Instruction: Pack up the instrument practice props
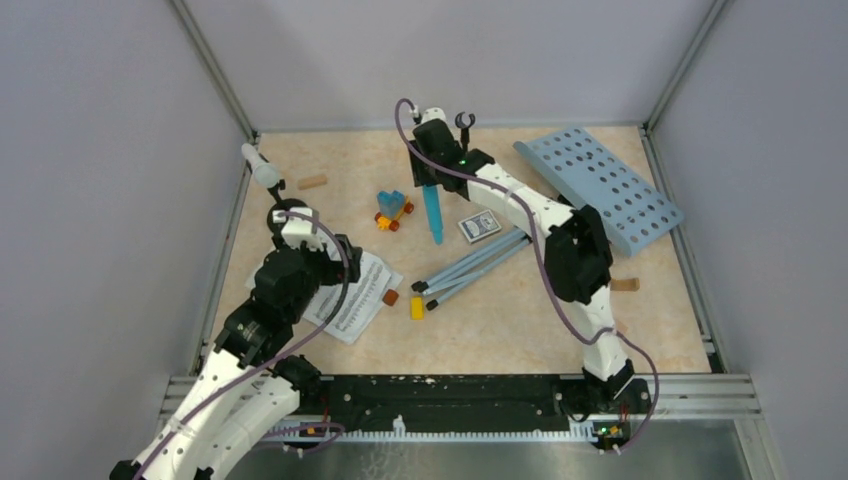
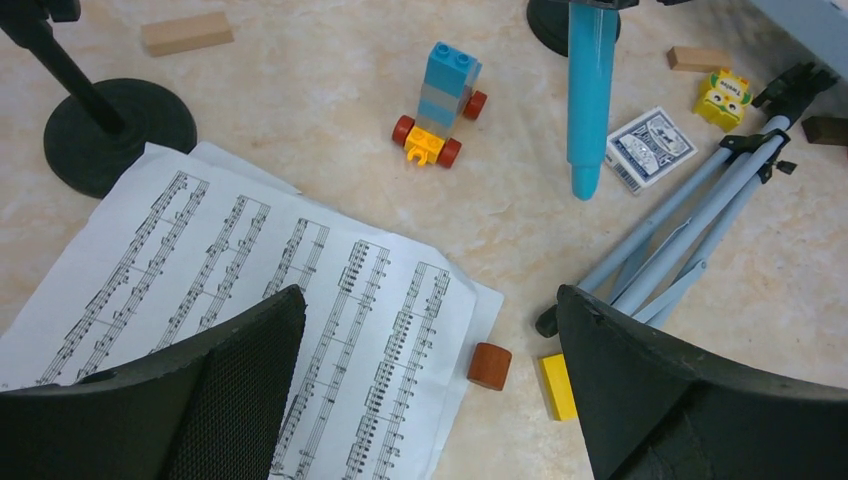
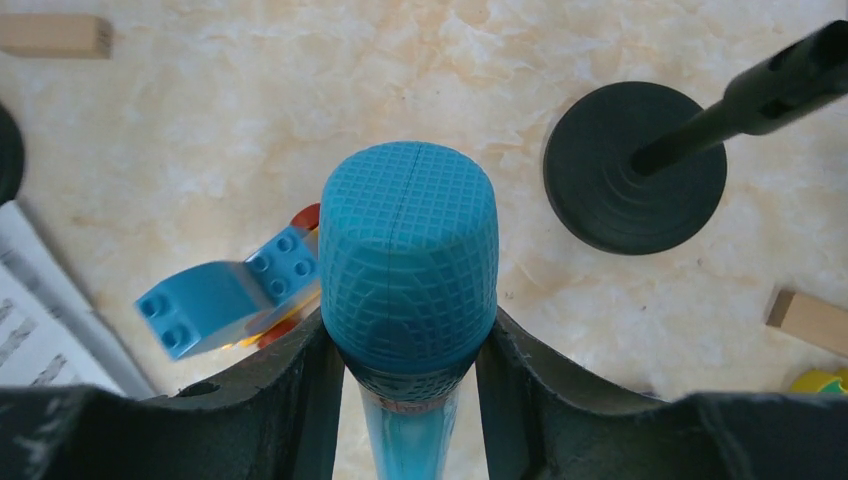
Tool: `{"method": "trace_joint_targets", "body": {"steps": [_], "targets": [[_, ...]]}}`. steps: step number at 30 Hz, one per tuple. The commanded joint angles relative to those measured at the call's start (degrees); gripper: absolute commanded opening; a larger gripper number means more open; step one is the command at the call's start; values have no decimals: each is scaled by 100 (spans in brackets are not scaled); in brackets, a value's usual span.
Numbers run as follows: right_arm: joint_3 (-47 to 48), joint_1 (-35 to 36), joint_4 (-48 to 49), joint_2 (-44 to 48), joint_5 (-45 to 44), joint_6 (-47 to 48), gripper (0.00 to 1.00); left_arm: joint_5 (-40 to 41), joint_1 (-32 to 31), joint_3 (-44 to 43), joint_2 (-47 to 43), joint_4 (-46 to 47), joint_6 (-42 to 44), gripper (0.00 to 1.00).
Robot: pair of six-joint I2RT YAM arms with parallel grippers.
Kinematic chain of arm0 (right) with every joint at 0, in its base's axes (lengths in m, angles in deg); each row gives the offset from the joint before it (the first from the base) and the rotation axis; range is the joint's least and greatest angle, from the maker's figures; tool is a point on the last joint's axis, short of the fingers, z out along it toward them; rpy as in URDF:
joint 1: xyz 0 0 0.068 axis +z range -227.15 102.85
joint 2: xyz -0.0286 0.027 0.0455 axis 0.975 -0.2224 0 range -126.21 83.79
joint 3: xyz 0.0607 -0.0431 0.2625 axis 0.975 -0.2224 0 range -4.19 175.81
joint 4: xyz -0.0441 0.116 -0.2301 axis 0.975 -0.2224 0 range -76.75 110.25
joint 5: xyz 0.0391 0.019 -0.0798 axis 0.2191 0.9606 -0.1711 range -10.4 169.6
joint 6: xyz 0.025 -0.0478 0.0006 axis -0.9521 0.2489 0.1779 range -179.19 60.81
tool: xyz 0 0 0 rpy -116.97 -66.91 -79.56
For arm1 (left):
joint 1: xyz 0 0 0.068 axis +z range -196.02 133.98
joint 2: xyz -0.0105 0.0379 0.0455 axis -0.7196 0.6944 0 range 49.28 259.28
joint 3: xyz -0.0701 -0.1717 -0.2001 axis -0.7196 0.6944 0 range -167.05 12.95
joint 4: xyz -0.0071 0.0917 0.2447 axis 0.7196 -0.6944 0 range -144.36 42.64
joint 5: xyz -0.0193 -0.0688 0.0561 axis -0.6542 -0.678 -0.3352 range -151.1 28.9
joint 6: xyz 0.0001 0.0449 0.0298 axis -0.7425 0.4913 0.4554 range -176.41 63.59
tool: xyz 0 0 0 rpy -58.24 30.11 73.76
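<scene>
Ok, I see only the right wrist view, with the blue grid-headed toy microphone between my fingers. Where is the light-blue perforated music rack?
Observer: The light-blue perforated music rack lies at the far right, apart from its tripod legs.
Operator: And the left gripper?
Observer: The left gripper hangs open above the white sheet-music pages.
Operator: And the white toy microphone?
Observer: The white toy microphone is at the far left edge.
</scene>
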Motion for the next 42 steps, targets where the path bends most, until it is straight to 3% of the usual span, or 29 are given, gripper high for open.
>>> {"method": "trace_joint_targets", "body": {"steps": [1,5,10,19,23,33,38,42], "targets": [[1328,-186,-1167,-880,215,137,0,296,-7,31,-60,-65,-67,99],[1937,-301,-1593,-1561,336,148,0,374,-7,36,-137,-118,-99,99],[1632,-435,-1443,-1767,281,81,1,389,-7,39,-177,-155,-131,99],[1135,-601,-1097,-1863,694,93,44,343,-3,54,-78,-146,-122,99],[1078,-606,-1073,-1762,748,136,56,412,-3,69,-57,-146,-177,99],[528,-646,-778,-783,753,271,68,874,-2,71,163,-195,-430,99],[-627,-645,-109,402,808,360,69,1110,-3,371,364,23,-1048,99],[-1967,-632,641,1534,1263,321,69,1655,2,628,629,717,-1236,99]]}}
